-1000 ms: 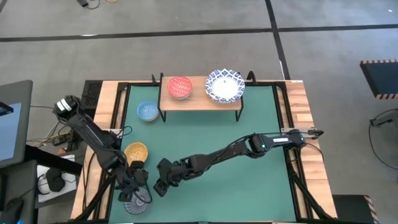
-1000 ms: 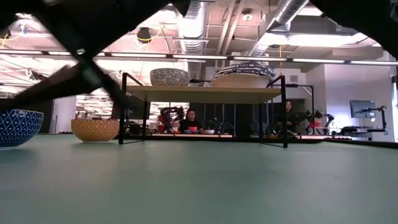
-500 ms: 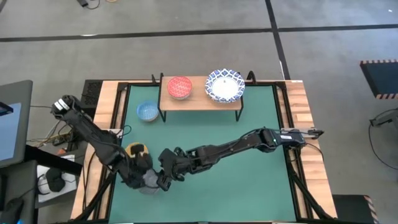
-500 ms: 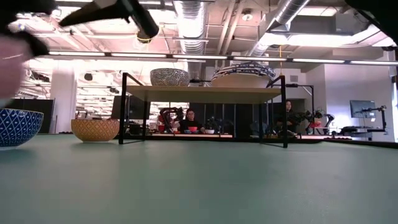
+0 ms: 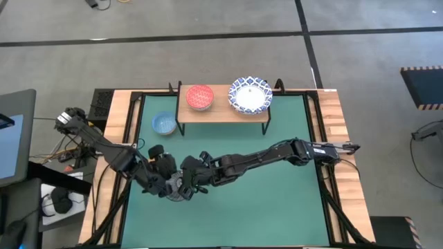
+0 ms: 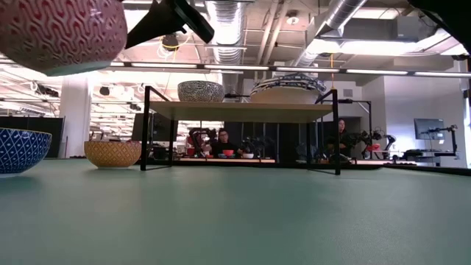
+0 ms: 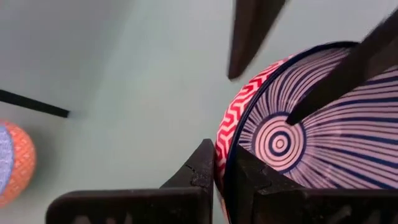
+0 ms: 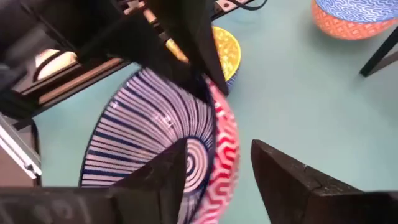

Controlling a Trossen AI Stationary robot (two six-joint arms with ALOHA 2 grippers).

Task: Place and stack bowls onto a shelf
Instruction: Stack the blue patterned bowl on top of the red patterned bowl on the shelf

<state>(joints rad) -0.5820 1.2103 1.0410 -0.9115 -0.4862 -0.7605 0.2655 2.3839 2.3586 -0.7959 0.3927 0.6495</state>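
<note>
Mid-handover at the desk's seven o'clock: left tool (image 7: 219, 177) pinches the striped, red-zigzag bowl's (image 7: 298, 137) rim, raised, while right tool (image 8: 214, 168), gaping, straddles the opposite rim, likely to close next.

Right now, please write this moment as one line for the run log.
left gripper: shut on rim of striped bowl with red zigzag outside, lifted off green mat | right gripper: open around opposite rim | handover

The striped bowl (image 7: 292, 143) is blue-and-white inside, red zigzag outside. On the light-wood shelf (image 5: 221, 111): a red bowl (image 5: 199, 96) and a white, blue-rimmed bowl (image 5: 250, 95).
</note>
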